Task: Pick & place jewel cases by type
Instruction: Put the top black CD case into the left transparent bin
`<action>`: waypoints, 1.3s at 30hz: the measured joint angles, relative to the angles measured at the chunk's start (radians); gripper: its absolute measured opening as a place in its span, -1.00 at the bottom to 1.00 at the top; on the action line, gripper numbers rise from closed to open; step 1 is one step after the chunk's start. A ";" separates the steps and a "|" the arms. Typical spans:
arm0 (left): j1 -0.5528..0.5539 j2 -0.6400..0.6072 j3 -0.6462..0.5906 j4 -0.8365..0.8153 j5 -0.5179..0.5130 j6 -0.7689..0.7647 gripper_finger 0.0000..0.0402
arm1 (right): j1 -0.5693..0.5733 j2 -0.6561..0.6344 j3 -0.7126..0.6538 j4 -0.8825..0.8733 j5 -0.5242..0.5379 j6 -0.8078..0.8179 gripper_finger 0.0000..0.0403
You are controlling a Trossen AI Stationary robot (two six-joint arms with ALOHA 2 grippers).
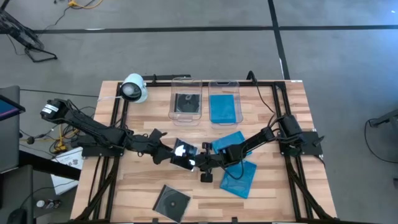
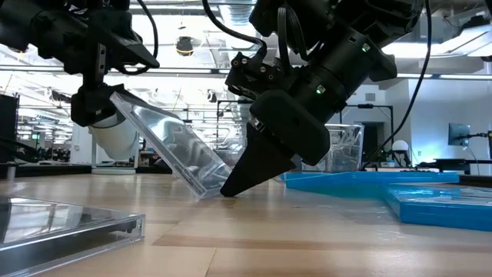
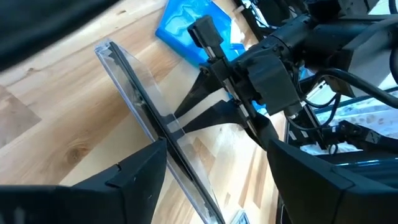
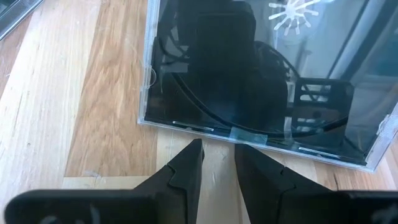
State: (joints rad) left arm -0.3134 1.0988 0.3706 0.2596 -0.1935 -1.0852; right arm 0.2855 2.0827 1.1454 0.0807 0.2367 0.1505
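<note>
We find the left gripper (image 1: 169,152) near the table's middle, its fingers (image 3: 134,180) standing apart on either side of a clear case (image 2: 165,150). That case is tilted, its lower edge on the wood and its upper edge up at the left gripper. Whether those fingers touch the case we cannot tell.

The right gripper (image 4: 217,163) faces the left one, its tips down at the case's lower edge. Its fingers (image 4: 183,177) stand a narrow gap apart and hold nothing; the case edge lies just ahead of them.

Just behind the right gripper lie two blue cases (image 1: 229,142), one under its arm and another (image 1: 239,178) beside it on the near side. A second clear case (image 1: 171,200) lies flat near the table's front edge, well apart from both grippers.

Beyond the grippers, at the far edge, stand two tubs. The left tub (image 1: 186,99) holds a clear case with a dark disc tray; the right tub (image 1: 224,102) holds a blue case. A white camera (image 1: 133,88) sits to the far side of the left arm.
</note>
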 joint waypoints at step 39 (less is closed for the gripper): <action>0.000 0.002 0.000 0.109 0.058 0.082 0.38 | -0.012 0.002 0.002 0.010 -0.005 -0.005 -0.53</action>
State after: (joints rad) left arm -0.3138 1.1004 0.3710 0.3686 -0.1359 -1.0031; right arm 0.2733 2.0842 1.1469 0.0910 0.2321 0.1455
